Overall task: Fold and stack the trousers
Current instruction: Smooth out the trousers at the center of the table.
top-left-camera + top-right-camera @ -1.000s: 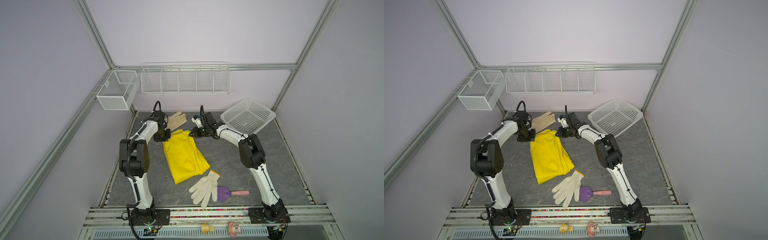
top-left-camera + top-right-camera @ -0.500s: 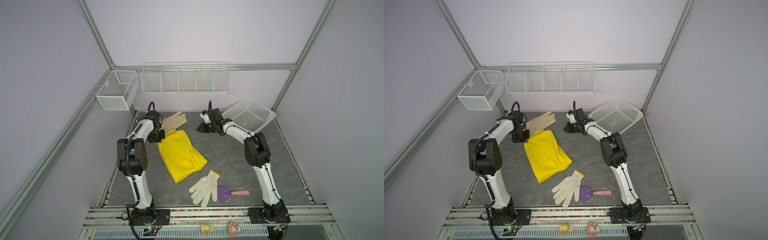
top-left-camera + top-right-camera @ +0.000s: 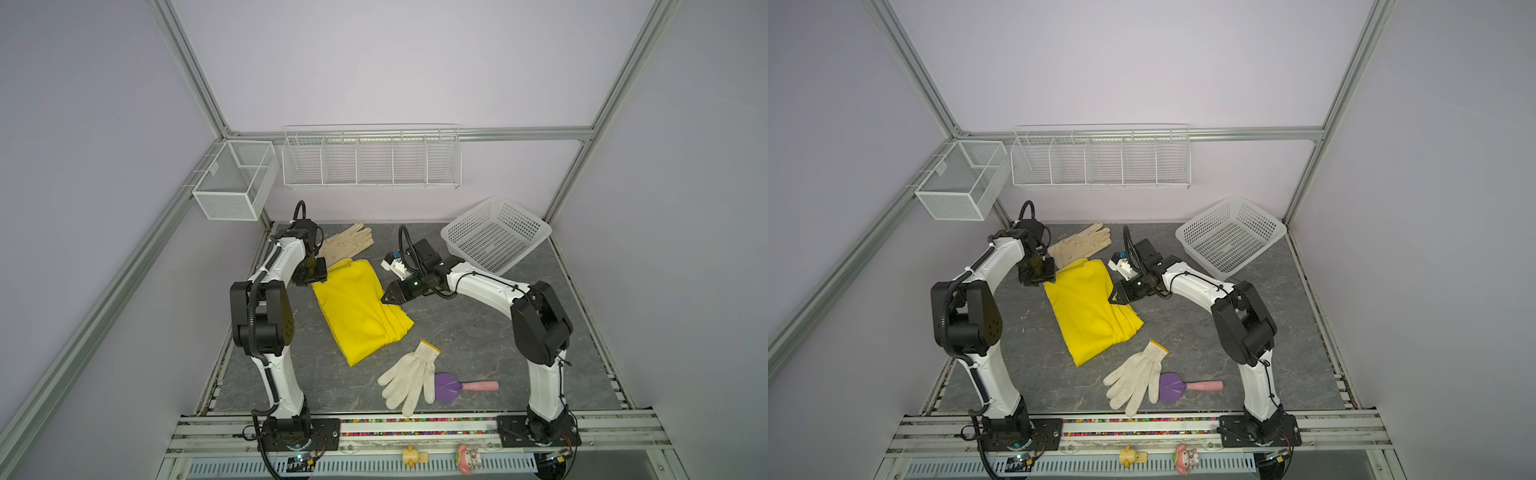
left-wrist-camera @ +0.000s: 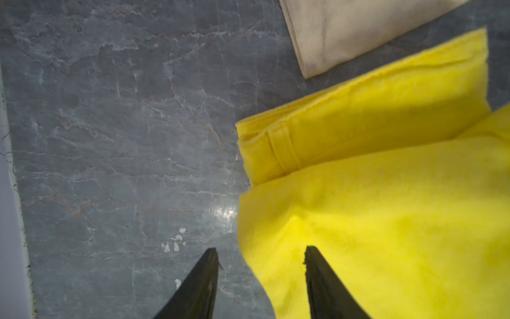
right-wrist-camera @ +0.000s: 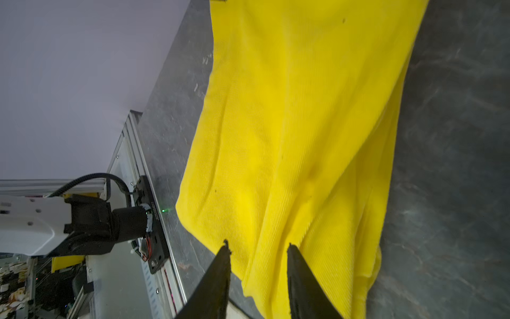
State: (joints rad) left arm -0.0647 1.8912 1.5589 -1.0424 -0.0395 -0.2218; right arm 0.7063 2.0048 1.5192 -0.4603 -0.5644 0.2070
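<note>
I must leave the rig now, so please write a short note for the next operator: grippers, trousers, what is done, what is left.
Left gripper: jaws open, low over a far corner of the trousers, holding nothing.
Right gripper: jaws open at the trousers' right edge, holding nothing.
Trousers: flat on the table, folded in layers.
Done: at least one fold, it seems.
Left: probably another fold, then stacking.

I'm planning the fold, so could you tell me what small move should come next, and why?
Probably bring the left gripper and right gripper down to the near end of the trousers to grip the cloth: both stand open at their edges, gripping nothing, and the cloth lies flat, awaiting a crosswise fold.
</note>
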